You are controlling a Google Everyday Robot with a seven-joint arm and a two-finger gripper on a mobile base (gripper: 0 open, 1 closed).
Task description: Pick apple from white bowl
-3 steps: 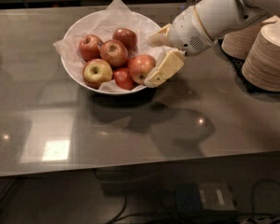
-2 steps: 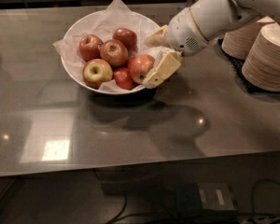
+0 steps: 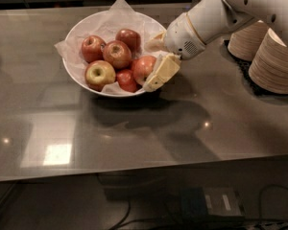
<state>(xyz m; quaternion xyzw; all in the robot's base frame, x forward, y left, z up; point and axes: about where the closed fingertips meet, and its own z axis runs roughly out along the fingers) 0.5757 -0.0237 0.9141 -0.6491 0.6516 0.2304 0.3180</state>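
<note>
While the gripper [image 3: 152, 63] hung at the white bowl's [image 3: 71, 72] four o'clock rim, its fingers stood spread either side of the apple [image 3: 142, 67] there, unclamped. Closing squarely across its widest part, then lifting straight, would likely spare the small red neighbour [image 3: 127, 79].

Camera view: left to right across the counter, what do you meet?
White bowl → yellow-green apple → orange-red apple → gripper at the bowl's right rim → stacks of beige paper bowls.
</note>
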